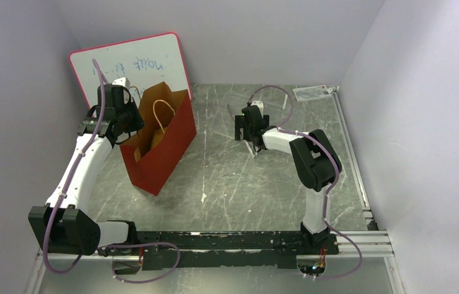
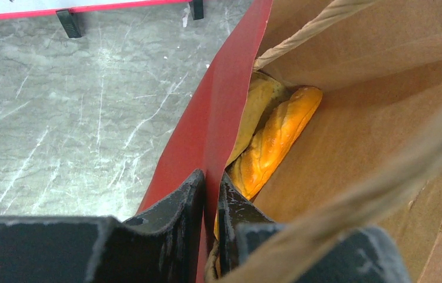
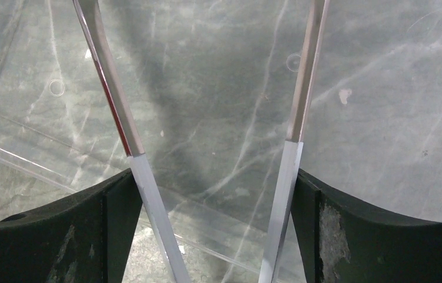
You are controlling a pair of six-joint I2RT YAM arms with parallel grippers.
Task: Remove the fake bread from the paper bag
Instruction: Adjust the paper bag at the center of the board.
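The tweezers (image 3: 118,112), held in the right gripper (image 3: 213,183), stand spread wide with nothing between their arms, well to the right of the paper bag (image 1: 166,147). The left gripper (image 2: 211,188) pinches the paper bag's rim. The fake bread (image 2: 277,138) lies deep inside the paper bag. No piece appears to be out yet, so all the lifting is left.
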